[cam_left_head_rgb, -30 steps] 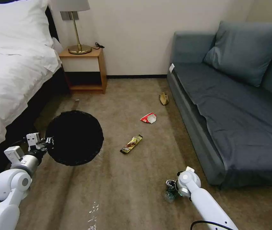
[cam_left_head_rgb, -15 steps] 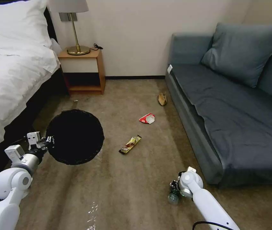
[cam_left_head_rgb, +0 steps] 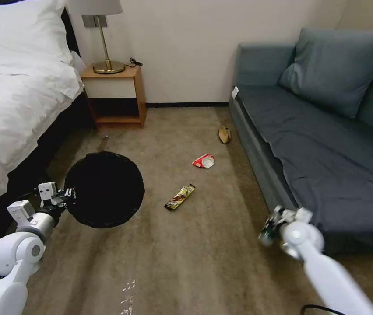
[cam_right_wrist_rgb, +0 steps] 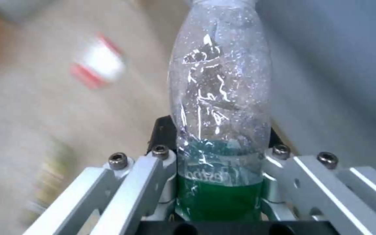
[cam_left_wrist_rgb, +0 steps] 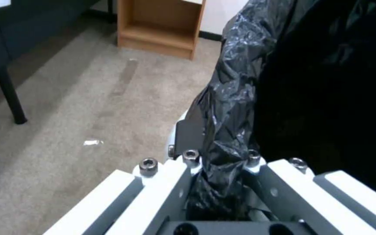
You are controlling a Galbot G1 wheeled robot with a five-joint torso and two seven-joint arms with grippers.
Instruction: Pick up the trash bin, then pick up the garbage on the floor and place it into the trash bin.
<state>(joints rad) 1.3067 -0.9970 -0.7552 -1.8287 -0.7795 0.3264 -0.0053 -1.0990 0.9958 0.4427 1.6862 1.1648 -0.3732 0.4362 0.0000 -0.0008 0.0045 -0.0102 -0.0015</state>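
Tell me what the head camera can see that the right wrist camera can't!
Only the head view has the bed, lamp, banana peel, and the left gripper pinching the trash bin rim. Only the right wrist view has the bottle's green label close up, squeezed between the fingers. Both show the bottle, red-and-white packet and carpet.

The left arm reaches forward low on the robot's left, its left gripper (cam_left_head_rgb: 66, 194) clamped tight. The right arm extends forward and up on the right, the right gripper (cam_left_head_rgb: 269, 228) likewise closed, wrist angled leftward.
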